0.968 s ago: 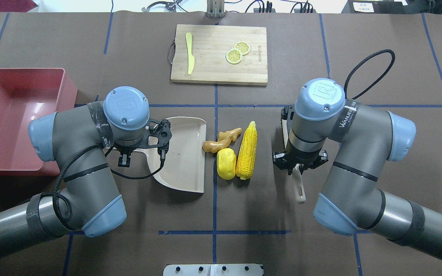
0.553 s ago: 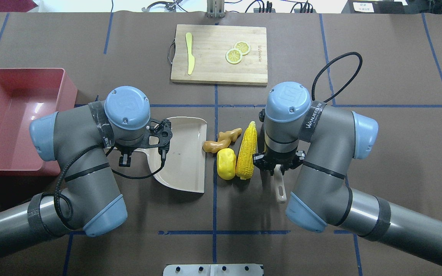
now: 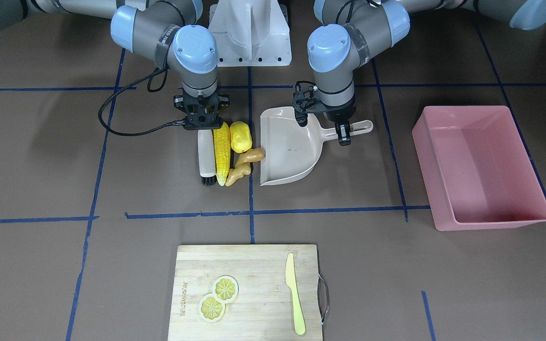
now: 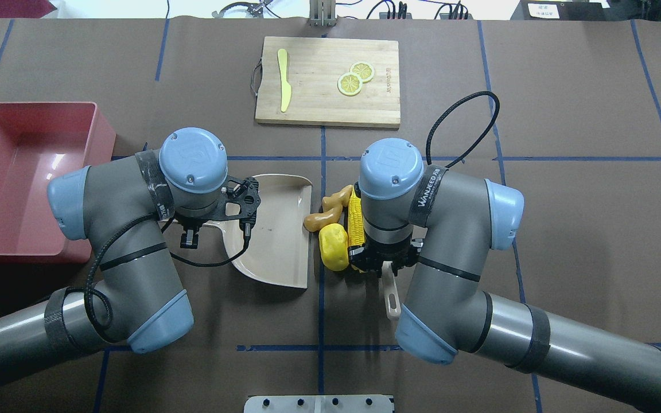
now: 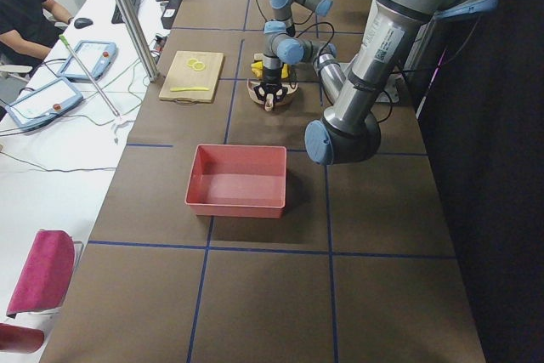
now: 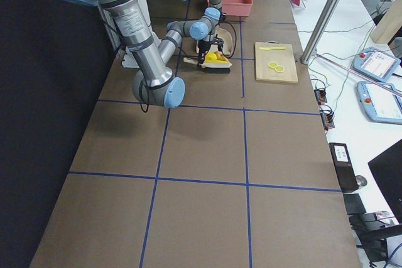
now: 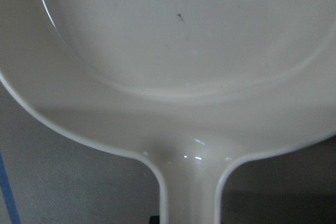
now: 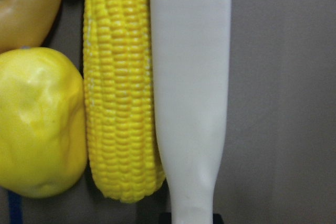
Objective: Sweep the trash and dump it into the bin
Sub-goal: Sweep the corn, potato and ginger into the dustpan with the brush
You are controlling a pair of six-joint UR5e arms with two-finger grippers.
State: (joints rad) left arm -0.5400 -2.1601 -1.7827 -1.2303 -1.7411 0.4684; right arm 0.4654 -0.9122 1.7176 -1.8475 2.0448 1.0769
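Right arm bent over table centre, wrist pointing down. Right gripper [image 3: 202, 117] clamped on brush [image 3: 205, 154], whose side lies flat against corn [image 3: 221, 151]. Left arm folded, left gripper [image 3: 341, 127] clamped on dustpan [image 3: 287, 151] handle, pan flat on table.

3 pieces bunched between brush and pan mouth:
- corn: long, kernelled
- potato [image 3: 241, 136]: smooth, touching corn
- ginger [image 3: 244, 163]: knobbly, at pan lip

Bin [image 3: 486, 166] well apart, beyond left arm.

Two wrist close-ups; four views sharing table [image 4: 594, 229]
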